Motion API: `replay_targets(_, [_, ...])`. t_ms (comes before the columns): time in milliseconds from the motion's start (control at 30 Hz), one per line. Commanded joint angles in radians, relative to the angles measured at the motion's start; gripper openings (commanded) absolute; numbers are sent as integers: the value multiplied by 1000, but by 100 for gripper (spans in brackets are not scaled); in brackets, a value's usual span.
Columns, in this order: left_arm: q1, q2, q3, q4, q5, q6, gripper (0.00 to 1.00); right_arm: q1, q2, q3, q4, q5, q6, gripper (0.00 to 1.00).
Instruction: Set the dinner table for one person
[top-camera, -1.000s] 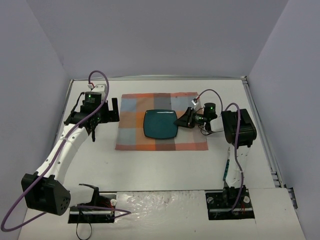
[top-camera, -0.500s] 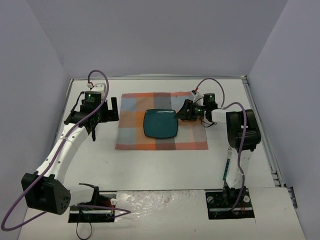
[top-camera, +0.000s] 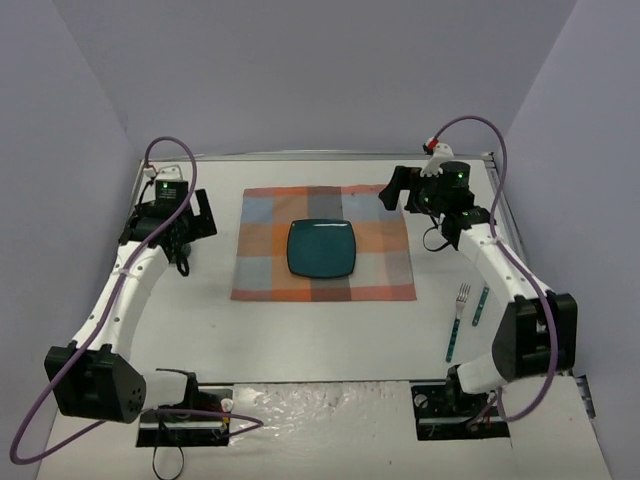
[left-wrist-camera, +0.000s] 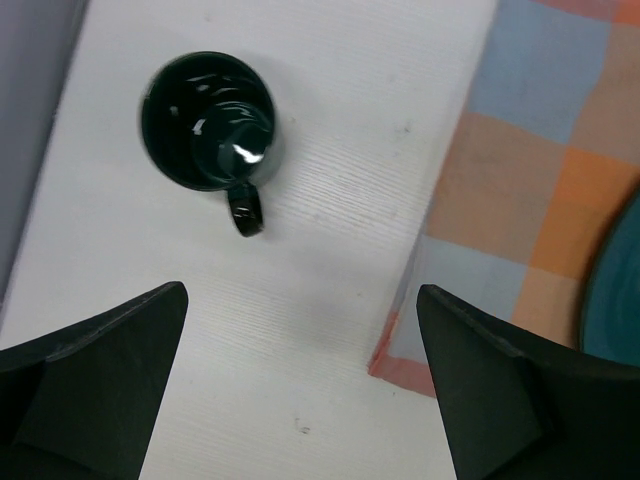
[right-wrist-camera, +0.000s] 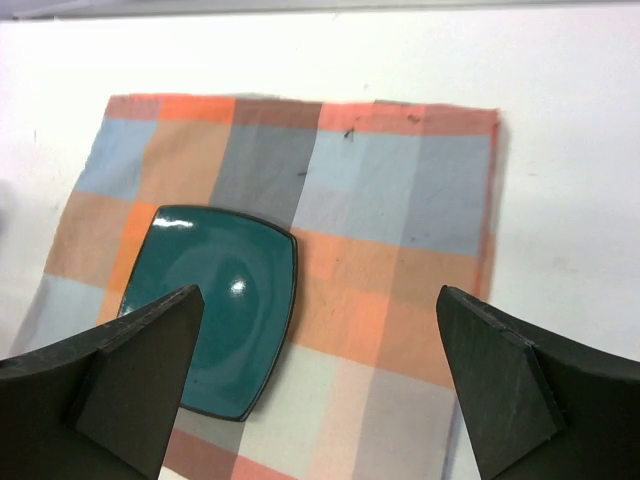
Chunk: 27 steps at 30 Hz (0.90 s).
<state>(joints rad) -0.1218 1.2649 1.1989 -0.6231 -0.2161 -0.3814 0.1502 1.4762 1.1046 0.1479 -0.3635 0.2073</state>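
Above the dinner table (top-camera: 320, 340), the left gripper (left-wrist-camera: 300, 296) and right gripper (right-wrist-camera: 318, 292) hang with jaws spread wide.

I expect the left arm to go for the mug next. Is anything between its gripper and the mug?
Nothing visible does. In the left wrist view the mug stands alone on the white dinner table, just ahead of the open left gripper. The placemat lies off to one side, apart from the mug and out of that path.

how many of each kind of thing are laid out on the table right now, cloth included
placemat: 1
plate: 1
mug: 1
cutlery: 2 (fork, teal-handled utensil)
total on the dinner table: 5
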Motion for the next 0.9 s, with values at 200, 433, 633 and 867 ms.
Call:
replay_targets(200, [321,227,186,33,102,42,97,56,-259,-137,10,78,20,100])
replay_targets(433, [397,441,297,58,212,189,87,92,-309,-198,36,26,31,100])
replay_targets(633, [427,551,346,76,277,216,77,100,-323,-214,39,19,20,100])
replay_targets(867, [427,604,381,101,284,225,56,106,-317,-216,39,18,14,100])
